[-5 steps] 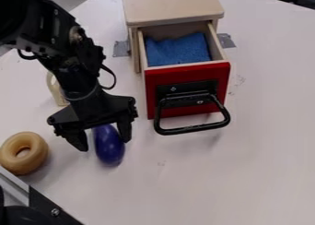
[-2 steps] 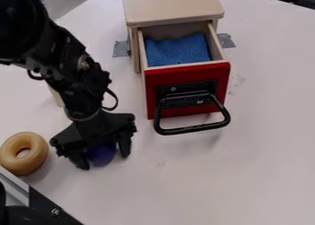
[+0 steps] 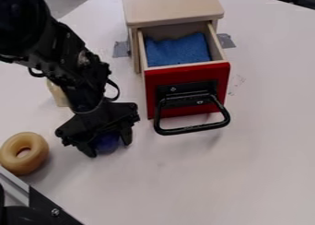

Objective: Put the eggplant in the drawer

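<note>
Near left, right of a tan ring (image 3: 25, 153), the purple eggplant (image 3: 107, 143) has stayed in about the same place, with the black gripper (image 3: 109, 148) now closed around it. The grasp seems secured; carrying comes next. Farther right, the red-fronted drawer (image 3: 188, 71) stands open, blue cloth (image 3: 178, 51) inside.

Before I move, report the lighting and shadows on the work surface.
Camera view: soft, faint shadows beside the tan ring and below the drawer handle; the upper part of the arm is nearly black, with little detail; the eggplant looks dark beneath the gripper; no strong glare on the table.
</note>
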`<move>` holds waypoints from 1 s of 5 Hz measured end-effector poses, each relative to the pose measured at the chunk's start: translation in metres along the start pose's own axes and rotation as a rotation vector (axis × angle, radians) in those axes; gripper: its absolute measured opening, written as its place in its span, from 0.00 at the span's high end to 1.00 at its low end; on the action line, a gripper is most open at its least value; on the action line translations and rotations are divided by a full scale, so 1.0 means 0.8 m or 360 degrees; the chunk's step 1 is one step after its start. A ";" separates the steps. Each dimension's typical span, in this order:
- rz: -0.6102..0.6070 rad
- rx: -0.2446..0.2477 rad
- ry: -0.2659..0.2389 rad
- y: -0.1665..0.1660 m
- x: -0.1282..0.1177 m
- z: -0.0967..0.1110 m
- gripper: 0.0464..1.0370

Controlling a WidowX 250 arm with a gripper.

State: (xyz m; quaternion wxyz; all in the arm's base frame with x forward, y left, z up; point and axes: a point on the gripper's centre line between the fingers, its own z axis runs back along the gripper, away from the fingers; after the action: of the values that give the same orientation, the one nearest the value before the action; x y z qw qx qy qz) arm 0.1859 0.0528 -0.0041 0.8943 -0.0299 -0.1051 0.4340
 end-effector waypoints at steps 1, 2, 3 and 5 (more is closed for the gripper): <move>-0.0005 -0.0008 0.0040 0.005 -0.004 0.003 0.24; 0.0028 -0.0049 0.0046 0.008 0.000 0.004 0.24; 0.0008 -0.0058 0.0092 0.011 -0.006 0.028 0.24; -0.0035 -0.0194 -0.0028 -0.019 0.023 0.114 0.24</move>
State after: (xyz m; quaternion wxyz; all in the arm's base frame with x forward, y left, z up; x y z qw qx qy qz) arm 0.1889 0.0547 0.0902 0.8945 -0.0793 -0.1395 0.4173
